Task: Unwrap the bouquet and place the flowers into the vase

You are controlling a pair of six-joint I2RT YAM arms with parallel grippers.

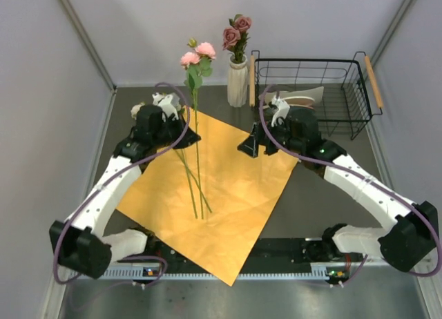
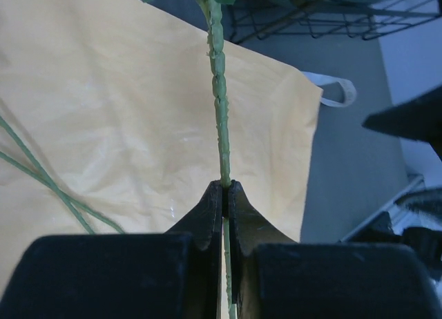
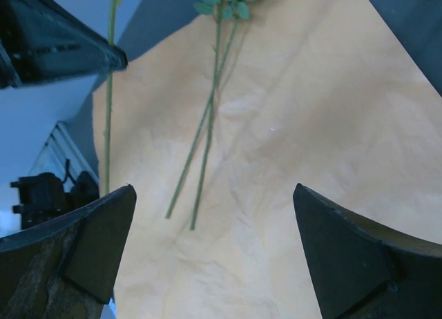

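The orange paper (image 1: 228, 188) lies unfolded and flat on the table. My left gripper (image 1: 193, 137) is shut on the thin green stem (image 2: 219, 91) of a pink-rose flower (image 1: 198, 55), holding it upright above the paper. In the left wrist view the stem runs straight out from between the closed left gripper (image 2: 226, 185). Two more flower stems (image 1: 195, 188) lie crossed on the paper; their heads are hidden by the left arm. The white ribbed vase (image 1: 237, 83) stands at the back with mauve roses (image 1: 235, 32) in it. My right gripper (image 1: 248, 148) hovers wide open over the paper (image 3: 311, 126), empty.
A black wire basket (image 1: 345, 91) with wooden handles stands at the back right beside the vase, with something cream inside. A cream ribbon loop (image 2: 337, 91) lies on the table just off the paper's corner. Grey walls close in the left, back and right sides.
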